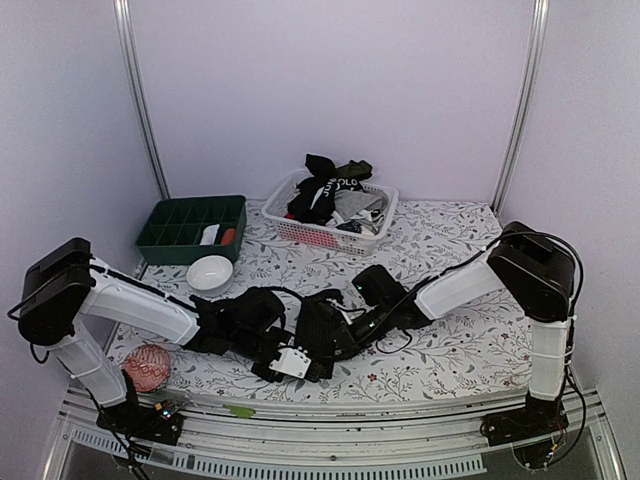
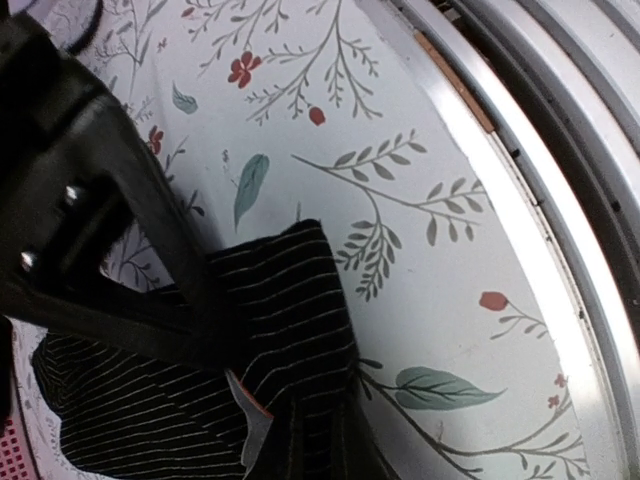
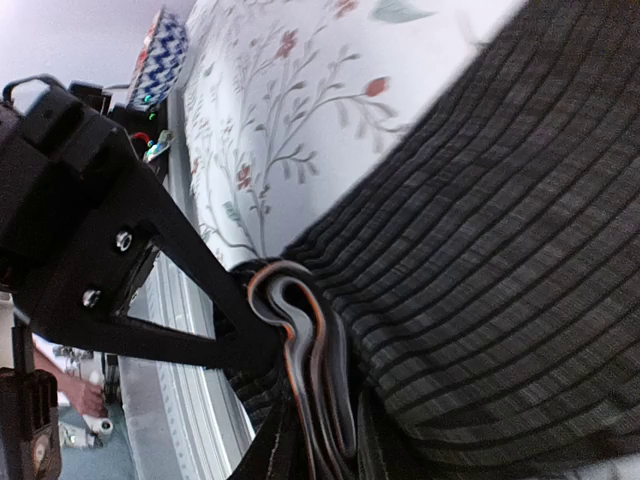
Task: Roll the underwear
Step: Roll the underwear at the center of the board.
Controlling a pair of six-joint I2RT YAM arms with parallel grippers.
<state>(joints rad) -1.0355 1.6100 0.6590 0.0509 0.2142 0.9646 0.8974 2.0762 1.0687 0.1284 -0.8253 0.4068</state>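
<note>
**Although gripped at two ends, nothing was rolled yet**

Because a roll needs a flat, taut start, you had the striped underwear (image 2: 290, 300) lying on the desk (image 2: 430, 130) near its front edge, between the two arms. Your left tool (image 2: 213, 325) was clamped fully down on the pinstriped cloth. Your right tool (image 3: 262, 360) stood nearly closed, nipping the folded waistband, probably to anchor that end. Spare underwear (image 1: 330, 185) sat heaped in the basket (image 1: 300, 232), well behind.

The left arm (image 1: 135, 305) and right arm (image 1: 455, 287) are cased white, jointed black; silver screws (image 3: 122, 240) are set in black housing (image 3: 70, 190).
</note>
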